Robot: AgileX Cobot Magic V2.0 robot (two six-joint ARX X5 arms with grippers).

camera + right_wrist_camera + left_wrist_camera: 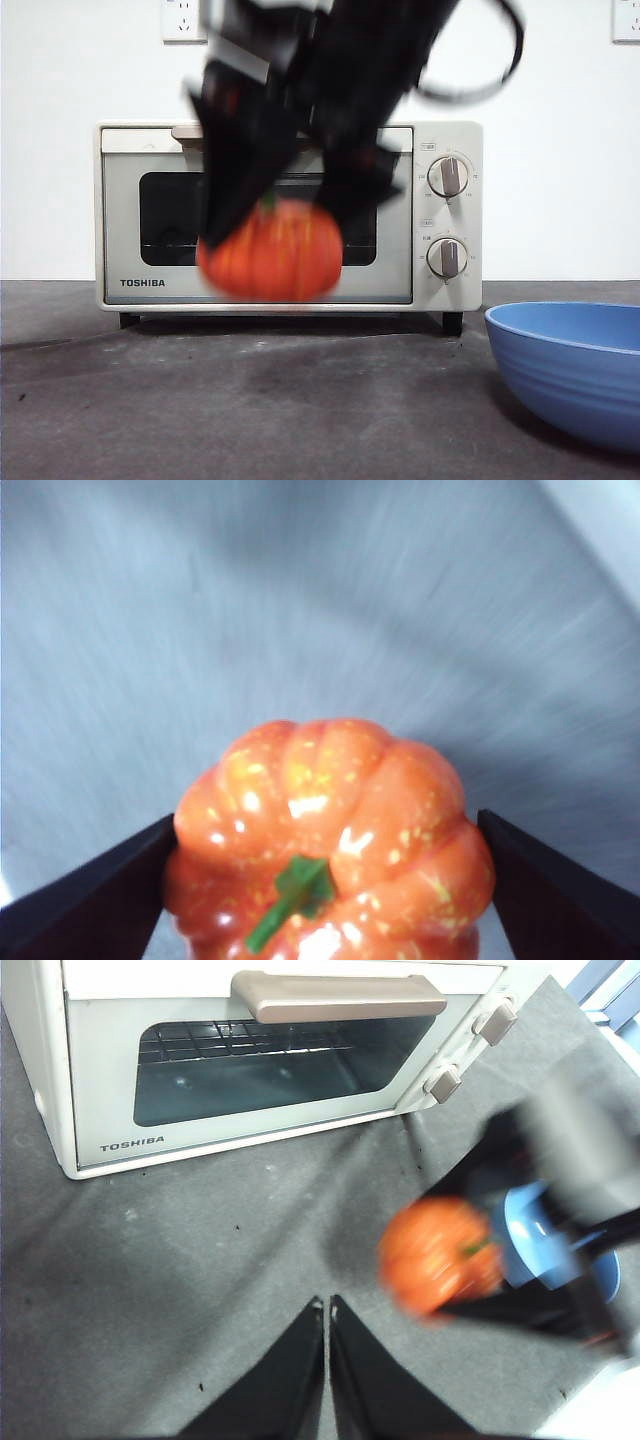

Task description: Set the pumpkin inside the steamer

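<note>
two jaws of my right gripper (325, 900) clamped on pumpkin (325, 845) flanks, carrying it in air before toaster oven (290, 215). door looks closed, handle (338, 995) free. left gripper (327, 1305) pinched shut, empty. hold grip firm, slow swing, open door first.

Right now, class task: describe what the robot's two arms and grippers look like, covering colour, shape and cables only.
Both are black. The left gripper has two flat, wedge-shaped jaws tapering to points. The right gripper shows two similar dark, angular jaws. In the front view the right arm appears as a bulky, blurred black mass with a looping black cable.
</note>
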